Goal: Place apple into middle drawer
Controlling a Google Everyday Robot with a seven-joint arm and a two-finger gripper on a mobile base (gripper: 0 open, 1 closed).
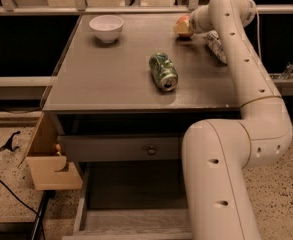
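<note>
At the upper right we see the gripper just beside the apple on the table. We cannot tell whether it has hold of it. The middle drawer stands open at the bottom.

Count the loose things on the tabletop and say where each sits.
4. White bowl at the far left; green can on its side mid-table; apple at the far edge, the gripper at it; a packet on the right, partly behind the arm, which may hide more.

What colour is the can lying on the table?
Green can, camera view; end effector by the apple, far right.
</note>
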